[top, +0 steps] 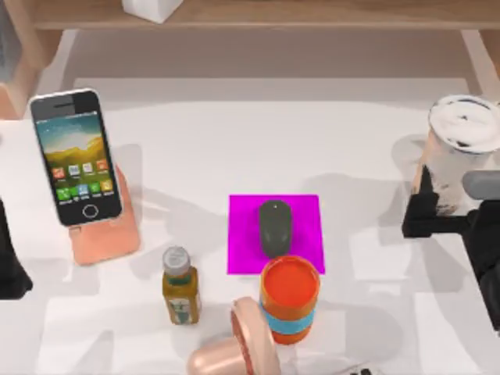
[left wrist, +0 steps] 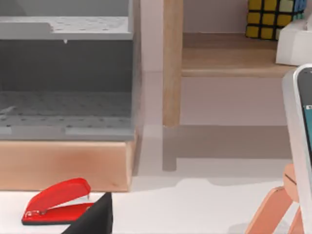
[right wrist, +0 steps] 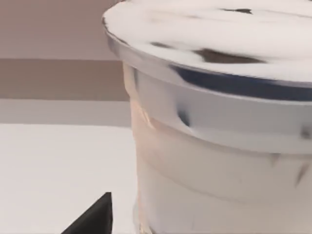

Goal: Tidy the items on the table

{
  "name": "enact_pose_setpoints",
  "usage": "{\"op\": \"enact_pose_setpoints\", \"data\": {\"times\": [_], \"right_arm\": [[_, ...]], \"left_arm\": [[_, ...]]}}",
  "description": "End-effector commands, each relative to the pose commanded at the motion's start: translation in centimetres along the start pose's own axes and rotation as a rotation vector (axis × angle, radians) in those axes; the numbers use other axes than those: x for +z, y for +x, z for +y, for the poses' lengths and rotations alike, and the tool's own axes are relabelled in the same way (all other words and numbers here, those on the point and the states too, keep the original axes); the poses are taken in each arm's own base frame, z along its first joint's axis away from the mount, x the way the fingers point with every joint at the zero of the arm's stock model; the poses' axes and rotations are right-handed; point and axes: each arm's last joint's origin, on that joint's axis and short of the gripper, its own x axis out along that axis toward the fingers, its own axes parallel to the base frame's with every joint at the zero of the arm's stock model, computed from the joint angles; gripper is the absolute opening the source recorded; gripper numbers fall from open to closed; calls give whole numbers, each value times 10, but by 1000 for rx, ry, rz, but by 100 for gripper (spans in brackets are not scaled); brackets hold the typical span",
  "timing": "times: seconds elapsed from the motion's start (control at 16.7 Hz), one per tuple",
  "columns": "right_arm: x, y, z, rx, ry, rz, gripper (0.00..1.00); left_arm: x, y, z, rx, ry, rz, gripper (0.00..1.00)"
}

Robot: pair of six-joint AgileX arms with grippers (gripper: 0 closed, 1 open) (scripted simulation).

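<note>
The dark grey mouse [top: 274, 226] lies on a magenta pad [top: 242, 234] at the table's [top: 195, 148] middle. At the left, the white-framed smartphone [top: 75, 156] leans on a peach stand [top: 105, 234]; its edge [left wrist: 297, 141] also appears in the left wrist view. The bubble tea cup [top: 461, 152] stands at the right edge, very close in the right wrist view [right wrist: 219, 146]. My right gripper [top: 444, 211] is open around the cup's lower part, one fingertip [right wrist: 95, 217] a little apart from its wall. My left gripper [top: 9, 269] is parked at the left edge, open, with one fingertip [left wrist: 95, 217] in sight.
Near the front stand a small amber bottle [top: 180, 286], an orange cup with a blue band [top: 290, 301] and a peach rounded object [top: 234, 348]. A red stapler [left wrist: 58, 202] lies by a grey tray rack [left wrist: 68, 78]. A wooden shelf [top: 312, 12] runs along the back.
</note>
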Motion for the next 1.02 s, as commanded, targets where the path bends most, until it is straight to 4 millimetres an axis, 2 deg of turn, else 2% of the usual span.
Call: {"op": "enact_pose_setpoints", "data": {"times": [0.18, 0.48, 0.84, 1.02], "right_arm": [[-3, 8, 6, -23, 5, -20, 100], [-3, 9, 5, -25, 5, -18, 100], [-2, 36, 5, -23, 5, -20, 100], [-2, 38, 5, -23, 5, -20, 100]], "left_arm": [[0, 0, 0, 0, 0, 0, 100], [0, 0, 0, 0, 0, 0, 100], [0, 0, 0, 0, 0, 0, 100], [0, 0, 0, 0, 0, 0, 100]]}}
